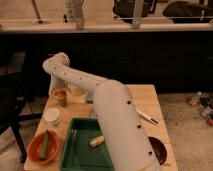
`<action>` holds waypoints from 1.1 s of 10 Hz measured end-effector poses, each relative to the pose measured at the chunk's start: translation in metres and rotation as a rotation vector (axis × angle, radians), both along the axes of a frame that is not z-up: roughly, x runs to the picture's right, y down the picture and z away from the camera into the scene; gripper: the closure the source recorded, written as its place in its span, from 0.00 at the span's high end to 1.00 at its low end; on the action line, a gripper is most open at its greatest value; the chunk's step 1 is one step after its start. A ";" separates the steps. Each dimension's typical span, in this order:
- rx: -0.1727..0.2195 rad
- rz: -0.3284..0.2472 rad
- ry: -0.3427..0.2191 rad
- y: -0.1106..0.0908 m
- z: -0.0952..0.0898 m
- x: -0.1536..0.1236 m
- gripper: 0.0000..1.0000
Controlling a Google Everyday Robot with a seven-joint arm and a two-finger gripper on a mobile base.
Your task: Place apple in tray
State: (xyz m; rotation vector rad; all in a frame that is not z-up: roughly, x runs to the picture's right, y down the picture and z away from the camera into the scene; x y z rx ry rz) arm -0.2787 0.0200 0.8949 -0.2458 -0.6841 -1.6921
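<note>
The apple (61, 98), small, round and orange-red, sits on the wooden table (145, 97) near its far left corner. My gripper (60, 92) comes down from the white arm's bent wrist right over the apple, at its top. The green tray (80, 150) lies at the table's front, about a hand's width nearer than the apple. A pale-yellow corn-like piece (96, 141) lies in the tray. My thick white arm (120, 125) runs from the lower right across the tray's right side and hides it.
An orange bowl (36, 150) holding a green piece stands at the front left, with a white cup (52, 116) behind it. A dark maroon bowl (159, 149) and a white utensil (146, 117) lie right of the arm. A dark chair stands left of the table.
</note>
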 end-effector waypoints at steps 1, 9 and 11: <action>-0.004 -0.004 -0.002 0.001 0.000 -0.001 0.51; -0.007 -0.051 -0.006 0.000 -0.006 -0.006 0.00; 0.025 -0.049 -0.012 -0.012 -0.018 -0.007 0.00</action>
